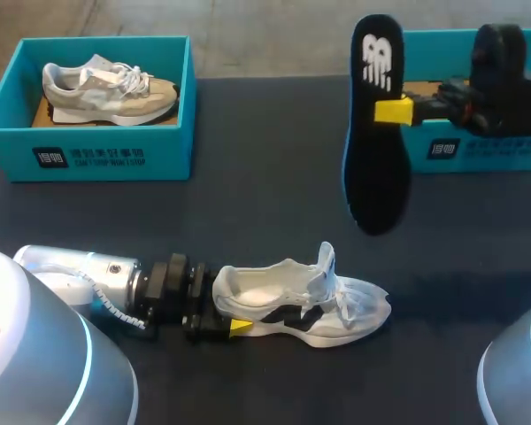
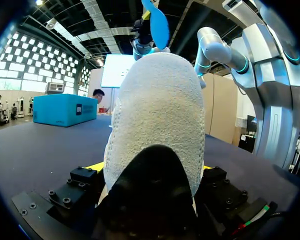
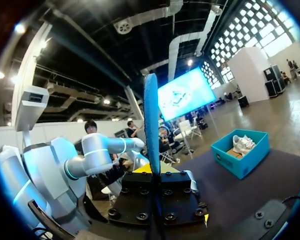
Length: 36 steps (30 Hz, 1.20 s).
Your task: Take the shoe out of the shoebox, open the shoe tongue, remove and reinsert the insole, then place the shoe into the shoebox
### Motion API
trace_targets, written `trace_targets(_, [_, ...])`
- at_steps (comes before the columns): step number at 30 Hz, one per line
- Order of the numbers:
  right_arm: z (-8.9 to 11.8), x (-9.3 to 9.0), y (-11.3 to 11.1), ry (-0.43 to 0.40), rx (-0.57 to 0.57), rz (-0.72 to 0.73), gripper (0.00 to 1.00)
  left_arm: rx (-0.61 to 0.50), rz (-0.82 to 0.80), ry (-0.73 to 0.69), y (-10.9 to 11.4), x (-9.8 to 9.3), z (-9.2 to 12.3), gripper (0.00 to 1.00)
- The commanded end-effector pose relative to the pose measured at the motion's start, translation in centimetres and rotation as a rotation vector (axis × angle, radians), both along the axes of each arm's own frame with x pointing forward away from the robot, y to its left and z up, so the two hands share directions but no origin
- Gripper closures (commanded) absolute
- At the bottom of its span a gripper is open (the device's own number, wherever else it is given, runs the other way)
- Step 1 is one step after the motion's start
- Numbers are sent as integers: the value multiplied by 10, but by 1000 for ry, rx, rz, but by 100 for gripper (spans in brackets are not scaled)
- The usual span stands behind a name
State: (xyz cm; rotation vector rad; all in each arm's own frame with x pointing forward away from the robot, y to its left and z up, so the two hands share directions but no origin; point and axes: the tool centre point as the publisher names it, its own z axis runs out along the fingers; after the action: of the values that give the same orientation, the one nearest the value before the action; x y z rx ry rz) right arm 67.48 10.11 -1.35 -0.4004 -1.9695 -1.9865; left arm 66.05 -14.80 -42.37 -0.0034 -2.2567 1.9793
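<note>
- L gripper [image 1: 231,316]: jaws closed on the heel of the white knit shoe [image 1: 301,305] w/ black side patches, one yellow tip showing at the near side. In the left wrist view the heel [image 2: 157,115] fills the gap between both fingers, so the grip looks firm.
- Shoe sits on its sole on the dark table [image 1: 265,204], approx 6 o'clock from table centre, toe pointing to 3 o'clock. White tongue [image 1: 326,261] stands up and the mouth is open.
- R gripper [image 1: 394,111]: closed on the black foam insole [image 1: 376,133] w/ blue underside, pinched near mid-length. Insole hangs in the air at approx 2 o'clock, long axis running 12 to 6, in front of the teal cardboard shoebox [image 1: 478,146].
- Step in hand, I judge: insole is out, reinsert comes next.
- To do it well: tip the insole so its toe end leads, aim it into the mouth behind the tongue, slide toward 3 o'clock at a low angle.
- L should hold the heel steady as a brace; otherwise the shoe prob. skids.
- Risks: toe end folding under, or snagging the tongue. The mid-length grip means the fingers meet the collar before the insole seats, so regrip near the heel end, then press flat.
</note>
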Motion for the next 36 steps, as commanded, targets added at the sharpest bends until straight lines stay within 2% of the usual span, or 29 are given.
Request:
trace_targets(1, [14,-35,-21,-8,-17,-66,100,1,2,0,0,-1,-4,100])
trace_targets(9, [24,-55,-35,-21,-54,-92,100,1,2,0,0,-1,-4,100])
trace_targets(14, [27,-60,-39,-21,-19,-63,100,1,2,0,0,-1,-4,100])
trace_targets(23, [32,-65,-30,-4,-60,-52,100,1,2,0,0,-1,-4,100])
trace_targets(36, [41,-77,-18,17,-38,-21,100,1,2,0,0,-1,-4,100])
